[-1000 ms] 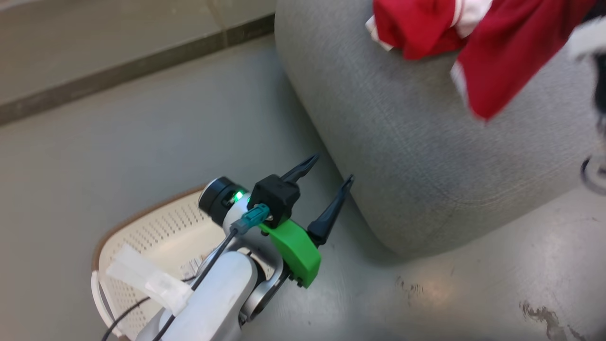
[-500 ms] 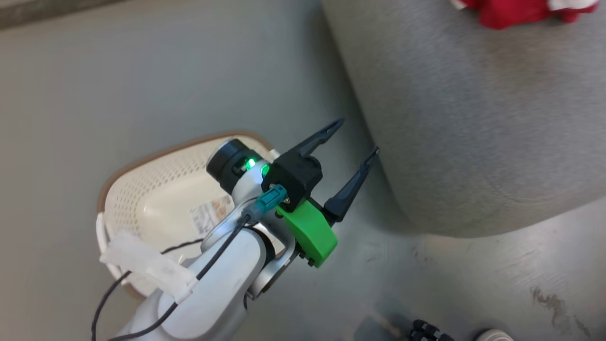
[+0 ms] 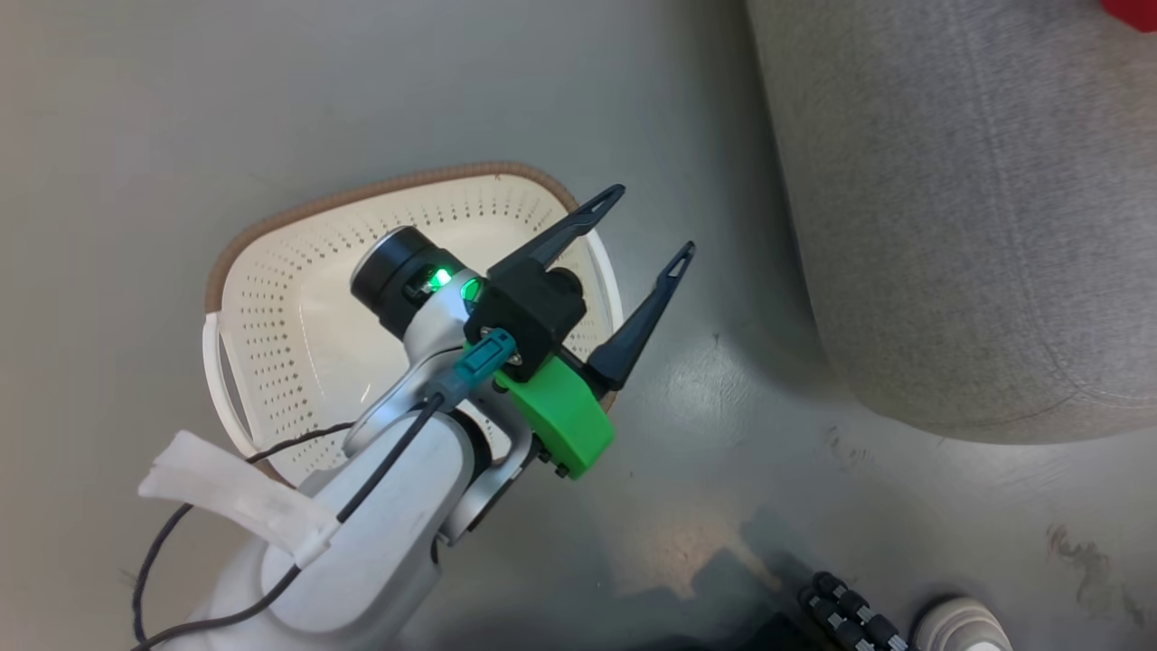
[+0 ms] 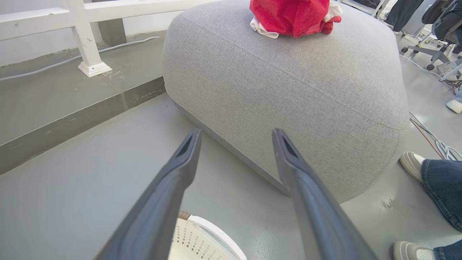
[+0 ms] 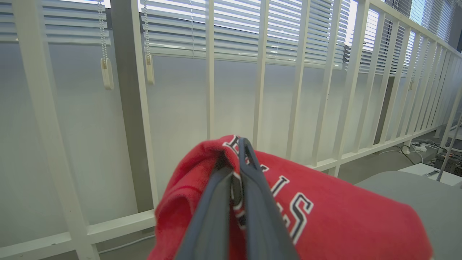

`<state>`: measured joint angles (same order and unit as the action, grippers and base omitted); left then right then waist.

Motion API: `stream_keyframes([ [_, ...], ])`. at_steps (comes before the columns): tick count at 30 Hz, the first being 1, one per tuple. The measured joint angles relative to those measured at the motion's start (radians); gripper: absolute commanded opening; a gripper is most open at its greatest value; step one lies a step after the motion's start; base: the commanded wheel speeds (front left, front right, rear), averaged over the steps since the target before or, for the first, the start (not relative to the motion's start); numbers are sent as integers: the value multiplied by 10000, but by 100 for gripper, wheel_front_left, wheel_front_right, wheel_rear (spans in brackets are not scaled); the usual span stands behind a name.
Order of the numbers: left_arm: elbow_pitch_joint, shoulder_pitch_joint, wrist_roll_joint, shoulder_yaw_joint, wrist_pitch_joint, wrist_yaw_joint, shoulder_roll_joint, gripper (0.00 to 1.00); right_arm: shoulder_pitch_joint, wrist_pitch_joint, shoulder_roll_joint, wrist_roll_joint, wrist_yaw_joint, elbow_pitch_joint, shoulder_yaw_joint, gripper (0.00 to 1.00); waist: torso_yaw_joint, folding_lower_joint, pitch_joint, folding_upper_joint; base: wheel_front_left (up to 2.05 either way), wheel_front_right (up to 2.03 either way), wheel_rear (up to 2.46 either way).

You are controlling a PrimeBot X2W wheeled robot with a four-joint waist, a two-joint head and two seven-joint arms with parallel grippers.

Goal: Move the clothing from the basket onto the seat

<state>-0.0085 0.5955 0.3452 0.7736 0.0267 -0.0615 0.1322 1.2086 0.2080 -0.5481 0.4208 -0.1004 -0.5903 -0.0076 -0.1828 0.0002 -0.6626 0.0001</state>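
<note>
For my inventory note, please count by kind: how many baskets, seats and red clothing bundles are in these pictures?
Baskets: 1, the basket
Seats: 1, the seat
Red clothing bundles: 2, the bundle on the seat and the lettered bundle in the right claw
Total: 4

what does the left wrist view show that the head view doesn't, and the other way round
Left wrist view: more of the heap of red clothing on top of the seat, a white railing post, a person's jeans leg. Head view: most of the basket, the left forearm over it. Both: the seat's side, the open left gripper, a basket corner.
</note>
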Motion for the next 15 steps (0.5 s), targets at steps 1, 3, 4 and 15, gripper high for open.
stream_keyframes([
  [1, 0, 0, 0, -2, 6, 0, 54, 100, -5, 0, 38, 0, -8, -167, 10, 0, 20, 0, -79, 0, 0, 0, 0],
  [3, -2, 0, 2, -12, 84, 0, 111, 100, -75, -2, 182, 4, -35, -525, 12, 0, 41, 0, -217, 0, 0, 0, 0],
  [4, -2, 0, 2, -12, 84, 0, 111, 100, -75, -2, 182, 4, -35, -525, 12, 0, 41, 0, -217, 0, 0, 0, 0],
  [15, -73, 17, -40, -125, 255, 4, 297, 100, -667, 25, 1070, 25, -54, -1751, 353, 0, -121, -1, -650, 0, 0, 0, 0],
])
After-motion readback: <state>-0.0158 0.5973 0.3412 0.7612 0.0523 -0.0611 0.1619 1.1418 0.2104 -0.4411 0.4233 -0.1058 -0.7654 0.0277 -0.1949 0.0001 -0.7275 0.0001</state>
